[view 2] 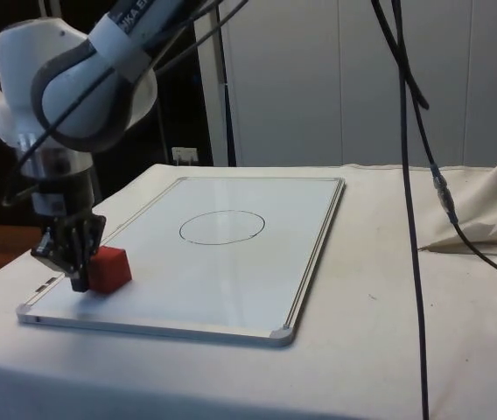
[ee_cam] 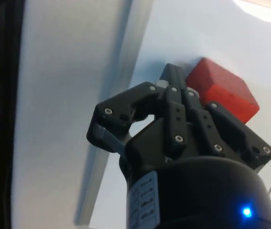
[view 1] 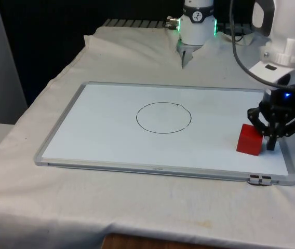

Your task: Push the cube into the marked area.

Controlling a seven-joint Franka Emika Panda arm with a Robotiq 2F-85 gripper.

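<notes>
White cloth [view 1: 137, 207] over the table, and on it a whiteboard [view 1: 111, 150] with a thin drawn circle [view 1: 163, 118] near its middle. Standing low over the board's corner at the front view's right, a black gripper [view 1: 271, 144] with jaws pressed together into one narrow blade, holding nothing. Touching, or very nearly touching, the jaws' tips on the side that faces the circle — a red cube [view 1: 250, 139]; seen close from the wrist too [ee_cam: 224, 93]. Well apart from the circle as yet, with bare board between.

Judged to be the very start of the push, contact just made. Calls next for a steady, low slide through the cube's middle toward the circle — off-centre pressure likely to spin it aside.
</notes>
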